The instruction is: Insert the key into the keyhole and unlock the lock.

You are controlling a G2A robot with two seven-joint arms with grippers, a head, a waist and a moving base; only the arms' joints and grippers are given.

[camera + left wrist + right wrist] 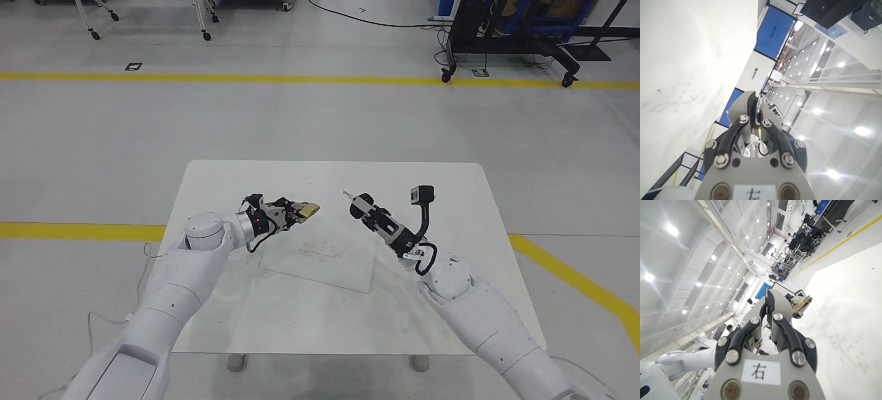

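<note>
Above the middle of the white table (450, 190), my left gripper (288, 214) is shut on a brass padlock (308, 210), whose brass end points toward the other arm. In the left wrist view its fingers (742, 106) clamp the padlock's silver shackle (759, 103). My right gripper (359, 206) is held a short gap away, shut on a small silver key (348, 195) that sticks out toward the padlock. In the right wrist view the key's thin edge (766, 298) sits between the pads, and the padlock (800, 305) is just beyond. Key and padlock are apart.
A white sheet (330, 262) lies on the table under the grippers. The table's far edge (330, 163) and the floor with yellow lines (300, 78) lie beyond. Wheeled racks (520, 40) stand far back.
</note>
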